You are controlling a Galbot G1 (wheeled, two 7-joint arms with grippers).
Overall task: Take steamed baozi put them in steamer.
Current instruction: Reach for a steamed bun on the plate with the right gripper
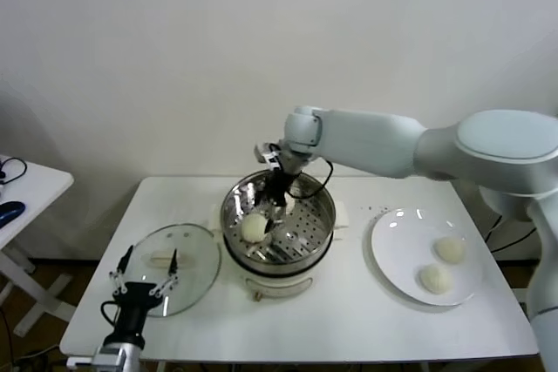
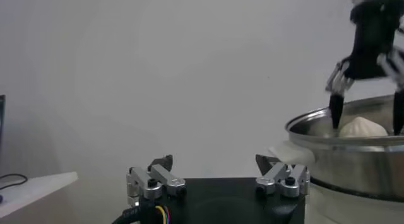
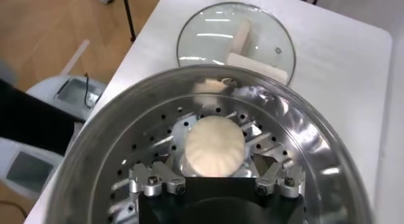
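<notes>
The steel steamer (image 1: 324, 208) stands mid-table on its white base. Two cream-white baozi (image 1: 254, 228) lie on its perforated tray. My right gripper (image 1: 277, 202) hangs inside the pot just above and behind one bun, open, a finger to either side of it. In the right wrist view the bun (image 3: 213, 146) rests on the tray between the spread fingers of the gripper (image 3: 216, 163). Two more baozi (image 1: 450, 250) (image 1: 435, 279) lie on the white plate (image 1: 392, 250) to the right. The other bun in the steamer is partly hidden by my right gripper. My left gripper (image 1: 150, 259) is parked open and empty over the table's front left.
The glass lid (image 1: 187, 250) with its white handle lies flat left of the steamer, just beyond the left gripper; it also shows in the right wrist view (image 3: 214, 36). A small side table (image 1: 26, 189) stands at the far left. A wall lies behind.
</notes>
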